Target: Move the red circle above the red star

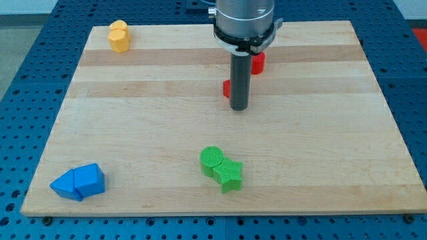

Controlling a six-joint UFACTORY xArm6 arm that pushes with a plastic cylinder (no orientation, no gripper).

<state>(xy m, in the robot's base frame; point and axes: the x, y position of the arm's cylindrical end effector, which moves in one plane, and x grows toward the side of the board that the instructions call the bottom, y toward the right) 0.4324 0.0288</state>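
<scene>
My tip (239, 107) rests on the wooden board near the middle top. A red block (227, 88) shows only as a sliver at the rod's left, mostly hidden, so its shape cannot be told. Another red block (257, 63) sits just to the rod's upper right, partly hidden by the rod's collar; its shape is unclear too. The tip is just below and right of the first red block and below the second.
Two yellow blocks sit together at the board's top left. Two blue blocks (79, 183) lie together at the bottom left. A green circle (212, 160) touches a green star (229, 175) at the bottom middle. The board's (133, 107) edges border a blue perforated table.
</scene>
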